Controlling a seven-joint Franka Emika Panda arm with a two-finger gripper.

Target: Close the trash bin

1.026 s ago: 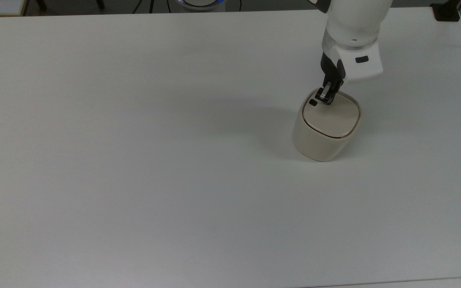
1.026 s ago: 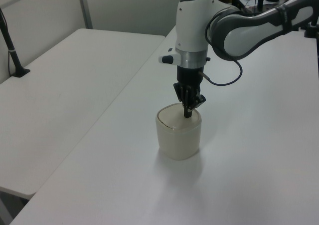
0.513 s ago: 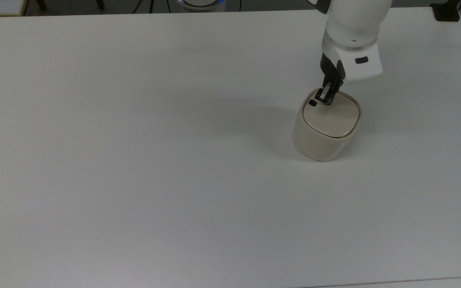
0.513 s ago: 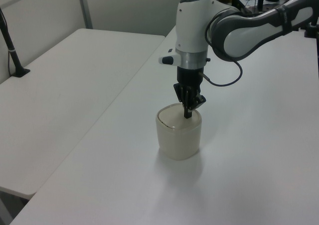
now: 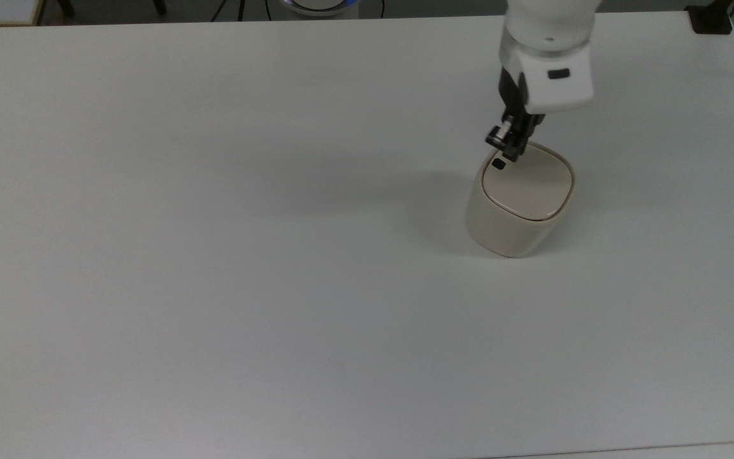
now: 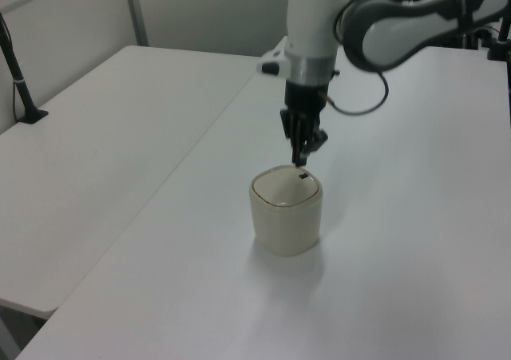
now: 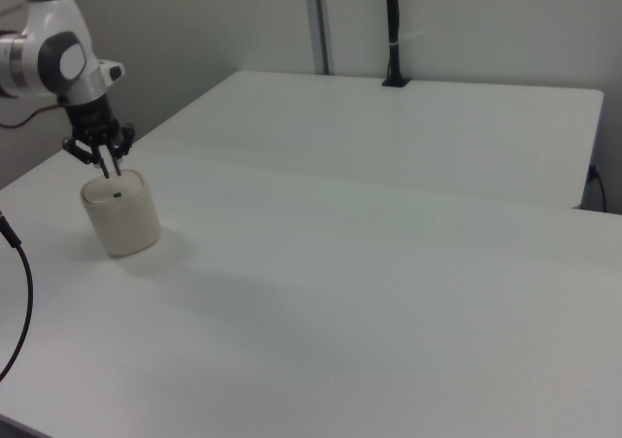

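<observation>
Cream-beige plastic trash bin [image 5: 520,204], rounded-square body with a flat lid, sits upright on the white desk [image 5: 214,255] in the right half of the top view, centre of the left view [image 6: 287,212], far left of the right view [image 7: 120,213]. Change: a second ago the black two-finger tool [image 5: 506,141] was pressed onto the lid next to the small black button [image 5: 499,164]; now it has lifted clear and drifted toward the top view's upper left, hovering just above the button corner, not touching, as the left view [image 6: 301,154] confirms. Fingers are slightly parted and grasp nothing. Lid lies flush with the rim, no tan interior showing, so the bin reads as closed and the task as essentially finished; arm appears to be retreating.
</observation>
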